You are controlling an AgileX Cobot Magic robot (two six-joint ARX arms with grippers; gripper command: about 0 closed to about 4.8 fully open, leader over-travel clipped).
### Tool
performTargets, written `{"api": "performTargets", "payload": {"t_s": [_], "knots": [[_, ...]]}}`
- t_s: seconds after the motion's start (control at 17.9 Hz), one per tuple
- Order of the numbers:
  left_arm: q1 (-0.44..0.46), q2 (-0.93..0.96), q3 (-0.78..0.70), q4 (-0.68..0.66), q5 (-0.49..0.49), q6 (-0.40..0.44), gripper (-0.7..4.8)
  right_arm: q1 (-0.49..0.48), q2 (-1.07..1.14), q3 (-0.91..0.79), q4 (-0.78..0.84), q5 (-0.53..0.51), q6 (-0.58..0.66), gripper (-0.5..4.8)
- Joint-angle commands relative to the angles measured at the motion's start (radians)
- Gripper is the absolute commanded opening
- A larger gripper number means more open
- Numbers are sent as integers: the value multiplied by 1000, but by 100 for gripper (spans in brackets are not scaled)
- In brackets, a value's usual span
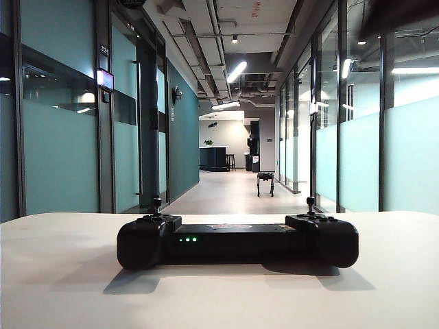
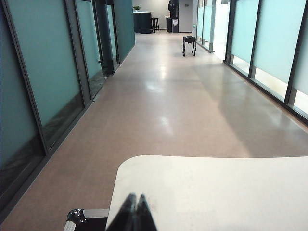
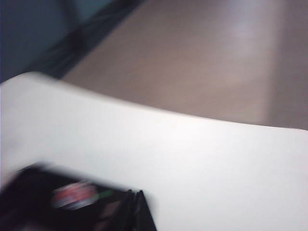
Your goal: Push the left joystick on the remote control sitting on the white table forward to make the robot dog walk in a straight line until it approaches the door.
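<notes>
Both grippers, left (image 2: 134, 208) and right (image 3: 135, 207), hovered pressed together over the broad white table's (image 1: 62, 274) rounded edge; the wide black gamepad-style remote control (image 1: 236, 240) sat unobstructed.

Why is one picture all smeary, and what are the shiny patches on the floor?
The right wrist view is smeared, so the remote control under the shut right claw looks fuzzy. The left wrist view is sharp: ceiling lights glare off the floor before the robot dog, above the shut left claw. In the exterior view, the controller shadows the white table.
</notes>
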Motion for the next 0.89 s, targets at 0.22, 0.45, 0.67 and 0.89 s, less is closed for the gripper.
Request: {"api": "performTargets", "payload": {"t_s": [0.22, 0.45, 0.67, 0.89], "knots": [[0, 0, 3, 6, -3, 0, -5, -198, -279, -316, 358, -78, -242, -5], [0, 0, 3, 6, -3, 0, -5, -336, -432, -433, 355, -154, -256, -5], [0, 0, 3, 5, -3, 0, -5, -495, -651, -565, 355, -210, -253, -5], [0, 0, 3, 6, -3, 0, -5, -613, -702, -610, 356, -294, -253, -5]]}}
